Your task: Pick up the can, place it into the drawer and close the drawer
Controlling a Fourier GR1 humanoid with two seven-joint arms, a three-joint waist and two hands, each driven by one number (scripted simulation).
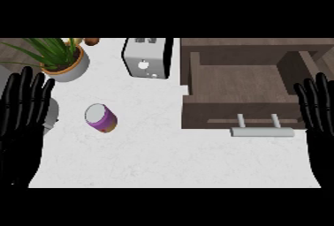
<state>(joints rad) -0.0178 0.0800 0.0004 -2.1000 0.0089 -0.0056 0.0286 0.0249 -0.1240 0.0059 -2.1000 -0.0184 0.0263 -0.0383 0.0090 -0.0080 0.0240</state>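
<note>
Hidden: grey object [52, 112] at the left, mostly behind left robot hand [23, 110].
Counts: one can [101, 118], one open drawer [238, 86], one toaster [146, 59], one plant [68, 66].
Can: centre-left on worktop [169, 154], apart from drawer.
Right robot hand [317, 110]: right edge; both hands straight-fingered, empty.

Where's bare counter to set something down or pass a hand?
Biggest free patch: the counter front strip, below the can and the handle of the drawer. Another lies between can, toaster and drawer front. The drawer's floor is bare too. Crowded: back left, where the plant pot stands near the toaster.
</note>
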